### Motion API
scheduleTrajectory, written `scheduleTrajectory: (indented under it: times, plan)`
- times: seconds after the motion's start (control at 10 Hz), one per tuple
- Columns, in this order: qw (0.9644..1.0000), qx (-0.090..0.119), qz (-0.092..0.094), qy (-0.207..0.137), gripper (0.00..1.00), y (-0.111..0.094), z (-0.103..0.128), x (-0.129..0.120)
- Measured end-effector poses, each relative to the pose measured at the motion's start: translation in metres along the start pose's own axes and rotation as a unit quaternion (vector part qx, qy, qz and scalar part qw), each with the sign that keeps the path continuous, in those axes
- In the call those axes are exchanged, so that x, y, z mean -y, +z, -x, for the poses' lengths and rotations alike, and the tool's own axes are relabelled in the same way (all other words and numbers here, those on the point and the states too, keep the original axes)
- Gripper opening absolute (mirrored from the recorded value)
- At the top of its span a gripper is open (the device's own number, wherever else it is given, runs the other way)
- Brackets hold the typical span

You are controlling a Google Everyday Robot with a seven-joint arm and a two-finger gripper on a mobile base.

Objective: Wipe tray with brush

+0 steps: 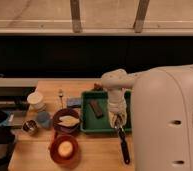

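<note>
End effector (118,120) sits clamped on the brush (123,145) at the tray's (88,127) near right rim, handle trailing out over the tabletop (95,152) — risk: the brush catches that rim or shoves the brown block (96,108) during the stroke.

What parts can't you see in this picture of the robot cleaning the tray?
- Tray: its right end is hidden behind the robot's arm.
- Gripper: over the tray's right end, shut on the brush; the brush's top is hidden in it, so only part of the greyish head can be seen.
- Block in the tray: too blurry to tell what it is.
- Bowl: the pale thing inside is too blurry to name.
</note>
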Motion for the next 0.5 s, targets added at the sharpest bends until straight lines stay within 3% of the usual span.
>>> scheduleTrajectory:
  times: [0.2,0.5]
  plan:
    - [0.9995,0.013,0.002,0.028,0.0,-0.015,0.002,0.028]
    - [0.9987,0.039,0.003,0.034,0.0,-0.042,0.017,0.027]
